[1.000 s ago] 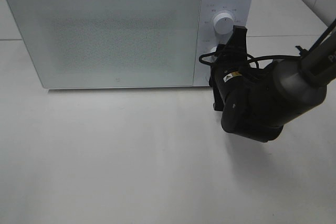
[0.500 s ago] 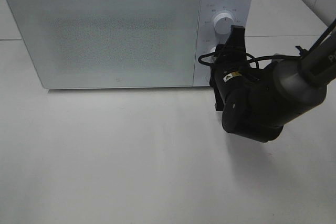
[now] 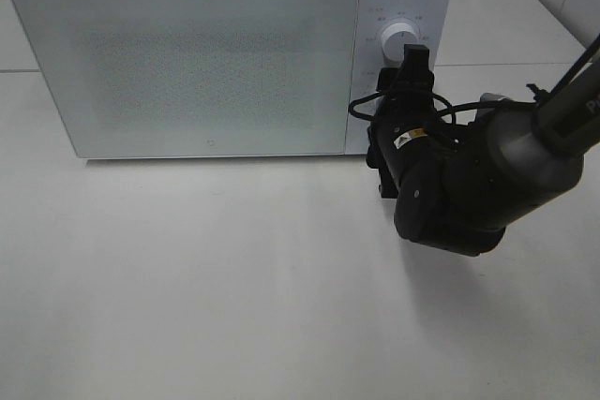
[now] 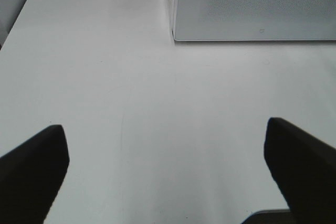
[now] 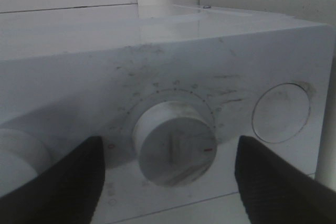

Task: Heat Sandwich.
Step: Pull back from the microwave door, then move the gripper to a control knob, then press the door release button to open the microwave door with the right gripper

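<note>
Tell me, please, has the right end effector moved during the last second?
Yes: the right end effector shifted left, closer under the upper dial on the microwave.

Microwave [image 3: 206, 63] sits at the back of my table [image 3: 187, 278], dials [image 3: 398, 37] on its right end, right gripper [image 3: 413, 59] just before the lower dial [image 5: 173, 142]

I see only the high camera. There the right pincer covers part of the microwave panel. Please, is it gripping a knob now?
Observer: No. Its wrist view shows the right pincer open: a knob stands between the fingers, with a gap on each side.
Operator: What is beside this knob?
Observer: A flat round button on one side, part of another knob on the other.
Operator: And the left pincer? I cannot see it.
Observer: The left pincer is open and empty, over the table in front of the microwave.
</note>
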Controlling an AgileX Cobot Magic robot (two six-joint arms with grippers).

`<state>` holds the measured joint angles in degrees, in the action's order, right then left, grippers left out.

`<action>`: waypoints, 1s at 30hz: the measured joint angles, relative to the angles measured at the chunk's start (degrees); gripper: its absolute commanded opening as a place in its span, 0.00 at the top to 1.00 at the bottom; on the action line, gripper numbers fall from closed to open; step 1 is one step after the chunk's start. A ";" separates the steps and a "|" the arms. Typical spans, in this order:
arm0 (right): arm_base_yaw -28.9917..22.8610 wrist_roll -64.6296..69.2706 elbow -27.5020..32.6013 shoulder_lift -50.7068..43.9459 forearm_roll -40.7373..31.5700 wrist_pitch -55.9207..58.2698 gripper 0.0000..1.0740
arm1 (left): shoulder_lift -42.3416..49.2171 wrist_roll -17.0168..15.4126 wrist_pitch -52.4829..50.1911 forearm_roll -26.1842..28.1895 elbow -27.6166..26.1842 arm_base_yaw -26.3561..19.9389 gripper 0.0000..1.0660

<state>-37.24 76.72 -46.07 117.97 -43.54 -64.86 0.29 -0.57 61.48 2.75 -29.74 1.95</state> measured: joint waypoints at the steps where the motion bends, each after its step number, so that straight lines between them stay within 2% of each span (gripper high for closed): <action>1: 0.00 0.00 0.00 0.00 0.06 0.17 0.32 | 0.00 0.00 0.00 0.00 0.00 0.00 0.10; 11: 0.06 -0.29 0.74 -0.86 2.81 0.69 0.32 | 0.00 0.00 0.00 0.00 0.00 0.00 0.10; 20: 0.06 -1.83 7.16 -5.50 7.73 3.15 0.32 | 0.00 0.00 0.00 0.00 0.00 0.00 0.10; 24: 0.06 -6.42 11.17 -10.03 13.01 8.19 0.32 | 0.00 0.00 0.00 0.00 0.00 0.00 0.10; 29: 0.06 -11.23 11.86 -12.72 15.81 12.09 0.27 | 0.00 0.00 0.00 0.00 0.00 0.00 0.10; 30: 0.06 -15.01 11.92 -14.78 18.28 16.04 0.25 | 0.00 0.00 0.00 0.00 0.00 0.00 0.10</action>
<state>-37.18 61.71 -34.15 103.19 -25.27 -48.82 0.29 -0.57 61.48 2.75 -29.74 1.95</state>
